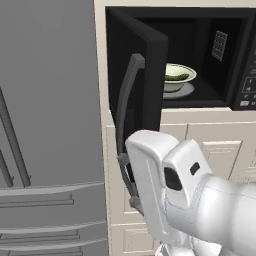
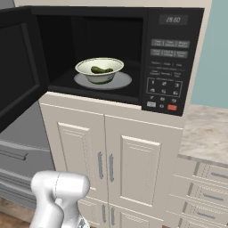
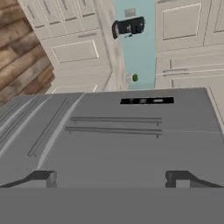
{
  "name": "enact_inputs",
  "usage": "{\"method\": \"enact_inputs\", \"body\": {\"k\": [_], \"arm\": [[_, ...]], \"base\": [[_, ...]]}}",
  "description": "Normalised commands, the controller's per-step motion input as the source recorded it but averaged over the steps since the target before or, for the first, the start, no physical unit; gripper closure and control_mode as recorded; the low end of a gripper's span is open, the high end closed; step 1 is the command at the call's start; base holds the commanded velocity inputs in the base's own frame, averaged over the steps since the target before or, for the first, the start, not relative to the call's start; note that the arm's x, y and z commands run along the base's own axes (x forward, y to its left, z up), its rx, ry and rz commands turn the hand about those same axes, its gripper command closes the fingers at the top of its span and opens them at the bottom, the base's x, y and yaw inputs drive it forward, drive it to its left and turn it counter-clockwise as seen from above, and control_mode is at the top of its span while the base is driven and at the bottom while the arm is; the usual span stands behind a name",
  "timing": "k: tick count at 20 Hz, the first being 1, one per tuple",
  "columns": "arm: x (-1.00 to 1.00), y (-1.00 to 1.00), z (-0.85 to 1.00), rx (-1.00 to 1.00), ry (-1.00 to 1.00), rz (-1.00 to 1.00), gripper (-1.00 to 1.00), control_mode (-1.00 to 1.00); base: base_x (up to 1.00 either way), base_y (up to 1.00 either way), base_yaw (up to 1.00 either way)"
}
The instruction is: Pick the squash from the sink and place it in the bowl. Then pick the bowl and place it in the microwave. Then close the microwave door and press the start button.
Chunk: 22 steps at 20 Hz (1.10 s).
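The microwave door [image 1: 137, 75] hides part of the bowl [image 1: 176, 77]. In the right base view the door runs off the left edge (its handle unseen there).

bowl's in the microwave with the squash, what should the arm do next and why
Probably bring the gripper up to the outer face of the microwave door and push it shut. The bowl with the squash already sits on the plate inside the microwave, the door stands wide open, and the fingers are apart with nothing between them.

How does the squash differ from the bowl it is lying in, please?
The squash is dark green, small and elongated; the bowl is pale greenish-white, round and several times wider. The squash lies inside the bowl, while the bowl rests on the microwave turntable plate. Both sit inside the open microwave.
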Motion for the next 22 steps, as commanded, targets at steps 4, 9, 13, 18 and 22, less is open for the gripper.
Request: {"method": "enact_inputs", "body": {"k": [4, 9, 13, 18, 22], "arm": [[0.65, 0.62, -0.21, -0.02, 0.00, -0.20, -1.00, -1.00], [0.42, -0.04, 0.00, 0.00, 0.00, -0.22, -1.00, -1.00], [0.27, -0.56, 0.00, 0.07, 0.00, -0.19, -1.00, -1.00], [0.08, -0.63, 0.20, 0.05, 0.00, -0.22, -1.00, -1.00], [0.40, -0.91, 0.36, 0.07, 0.00, -0.27, -1.00, -1.00]], "base": [[0.00, 0.00, 0.00], [0.00, 0.00, 0.00], [0.00, 0.00, 0.00], [0.00, 0.00, 0.00], [0.00, 0.00, 0.00]]}}
